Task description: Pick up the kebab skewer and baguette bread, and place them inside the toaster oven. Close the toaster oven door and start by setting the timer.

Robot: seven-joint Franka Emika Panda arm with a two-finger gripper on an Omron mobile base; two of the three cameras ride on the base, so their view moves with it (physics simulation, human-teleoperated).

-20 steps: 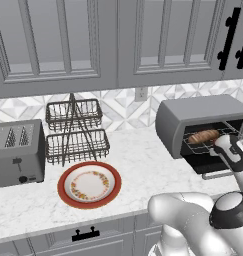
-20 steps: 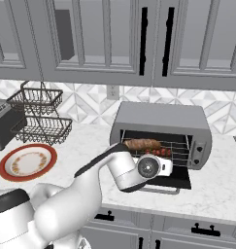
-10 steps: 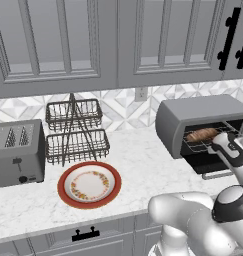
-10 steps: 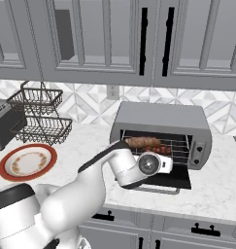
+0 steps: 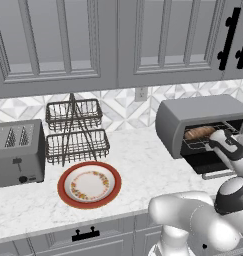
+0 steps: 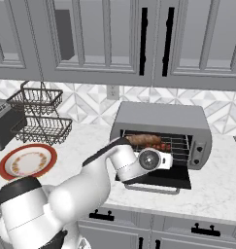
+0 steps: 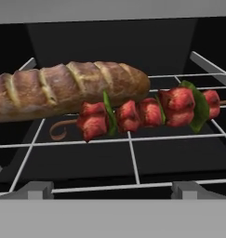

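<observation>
The kebab skewer (image 7: 149, 113) lies on the wire rack (image 7: 133, 162) inside the toaster oven (image 6: 163, 121), mid-frame in the hand view, just in front of the baguette bread (image 7: 63, 88), which reaches to the left edge. The toaster oven door (image 6: 160, 177) hangs open. The end effector (image 6: 169, 159), at the oven mouth, is released, grasping nothing.

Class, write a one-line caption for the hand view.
Baguette bread and kebab skewer lying side by side on the wire rack.
</observation>
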